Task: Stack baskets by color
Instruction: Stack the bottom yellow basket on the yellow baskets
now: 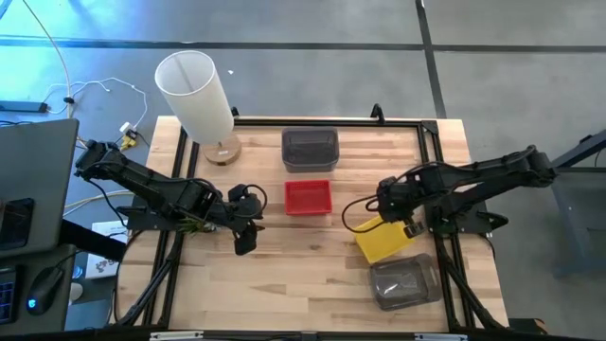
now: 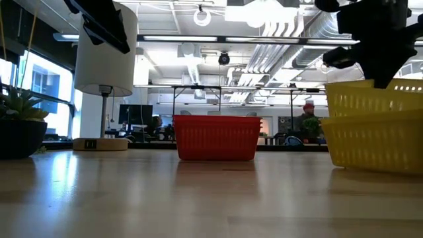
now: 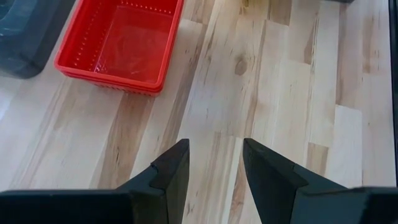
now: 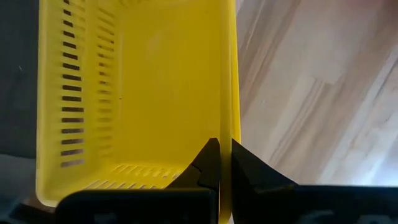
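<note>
Pincer (image 4: 224,163) of right arm pinches perforated yellow plastic basket (image 4: 137,87) wall.

Bright, even overhead light, ceiling glare on the table (image 2: 198,192), soft shadows.

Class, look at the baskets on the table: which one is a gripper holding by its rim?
The yellow basket: the right gripper is shut on its side wall. The red basket and grey baskets sit untouched.

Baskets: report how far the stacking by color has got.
Done so far, apparently: red baskets nested mid-table; one grey basket behind them.
In hand: right gripper shut on a yellow basket's wall, above another yellow one.
Left: second grey basket sits apart. Left gripper open, empty.
</note>
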Controlling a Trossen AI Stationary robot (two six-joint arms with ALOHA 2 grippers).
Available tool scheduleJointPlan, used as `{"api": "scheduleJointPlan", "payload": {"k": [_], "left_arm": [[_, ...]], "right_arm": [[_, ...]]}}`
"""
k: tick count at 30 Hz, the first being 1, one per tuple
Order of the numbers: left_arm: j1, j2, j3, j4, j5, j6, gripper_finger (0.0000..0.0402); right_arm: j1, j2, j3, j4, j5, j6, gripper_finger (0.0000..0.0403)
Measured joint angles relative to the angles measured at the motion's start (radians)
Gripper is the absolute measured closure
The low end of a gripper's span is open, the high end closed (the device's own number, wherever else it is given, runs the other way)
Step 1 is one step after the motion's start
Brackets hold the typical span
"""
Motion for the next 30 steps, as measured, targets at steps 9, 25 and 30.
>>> {"api": "scheduleJointPlan", "payload": {"k": [9,25,30], "left_arm": [[-0.001,0.0,0.0,-0.01,0.0,0.0,0.0266],[-0.001,0.0,0.0,-0.015,0.0,0.019,0.0266],[-0.001,0.0,0.0,-0.015,0.0,0.019,0.0266]], "right_arm": [[-0.065,0.015,-0.026,0.02,0.06,0.154,0.0403],[-0.088,0.015,-0.029,0.027,0.191,0.202,0.0394],[-0.088,0.015,-0.029,0.027,0.213,0.207,0.0344]]}}
